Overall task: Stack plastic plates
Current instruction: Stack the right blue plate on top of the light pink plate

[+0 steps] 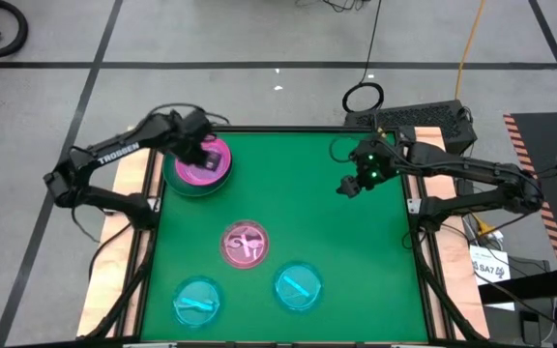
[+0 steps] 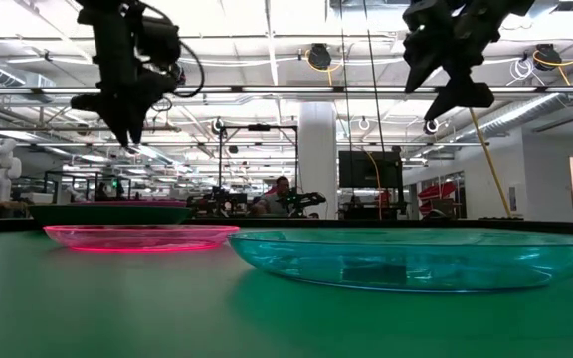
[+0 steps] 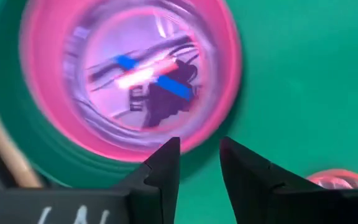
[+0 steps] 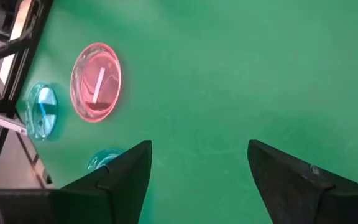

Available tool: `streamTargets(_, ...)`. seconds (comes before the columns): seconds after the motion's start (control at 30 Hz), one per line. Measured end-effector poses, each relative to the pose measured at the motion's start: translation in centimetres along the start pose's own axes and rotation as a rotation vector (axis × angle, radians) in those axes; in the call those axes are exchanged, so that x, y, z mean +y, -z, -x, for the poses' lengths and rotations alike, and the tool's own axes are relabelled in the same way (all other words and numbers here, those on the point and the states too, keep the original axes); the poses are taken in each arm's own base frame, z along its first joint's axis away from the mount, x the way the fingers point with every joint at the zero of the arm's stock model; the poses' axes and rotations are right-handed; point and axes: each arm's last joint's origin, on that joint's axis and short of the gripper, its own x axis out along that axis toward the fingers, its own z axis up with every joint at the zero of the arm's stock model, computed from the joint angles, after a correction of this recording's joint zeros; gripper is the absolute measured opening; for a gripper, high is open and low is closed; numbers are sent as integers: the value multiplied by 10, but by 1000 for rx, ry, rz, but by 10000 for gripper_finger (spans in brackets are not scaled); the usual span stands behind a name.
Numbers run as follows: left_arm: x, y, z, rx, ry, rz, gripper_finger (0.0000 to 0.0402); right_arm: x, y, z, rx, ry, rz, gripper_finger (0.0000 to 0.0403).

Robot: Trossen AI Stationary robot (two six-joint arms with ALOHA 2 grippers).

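A stack of plates (image 1: 199,166) sits near the table's far left corner, a pink plate (image 3: 129,74) on top and a dark green one under it. One translucent pink plate (image 1: 245,244) lies flat mid-table. Two cyan plates (image 1: 198,300) (image 1: 298,286) lie flat near the near edge. My left gripper (image 3: 197,155) hovers above the stack's rim, its fingers a narrow gap apart with nothing between them. In the low view it (image 2: 127,129) hangs clear above the stack (image 2: 107,212). My right gripper (image 4: 197,155) is partly open, raised over the bare far right of the table (image 1: 351,184).
The green table mat (image 1: 375,271) is bare along its right side. The right wrist view shows the single pink plate (image 4: 96,81) and two cyan plates (image 4: 42,110) (image 4: 101,160) farther off. A black box and cables (image 1: 424,118) lie beyond the far right edge.
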Motion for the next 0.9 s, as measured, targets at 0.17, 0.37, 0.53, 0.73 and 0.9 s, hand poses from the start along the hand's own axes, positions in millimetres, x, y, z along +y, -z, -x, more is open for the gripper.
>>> streamTargets(0.17, -40, 28, 0, 17, 53, -87, 120, 7, 8, -5, 41, 7, -75, 258)
streamTargets(0.37, -83, 60, 3, -31, 180, -165, 120, 17, 18, -23, 117, 32, -54, 258)
streamTargets(0.53, -105, 86, 8, -35, 254, -182, 120, 30, 31, -41, 189, 43, -14, 258)
streamTargets(0.73, -116, 109, 11, -51, 267, -218, 120, 49, 45, -66, 231, 6, 31, 258)
streamTargets(0.9, -119, 117, 13, -84, 258, -183, 120, 62, 56, -95, 263, -19, 48, 258)
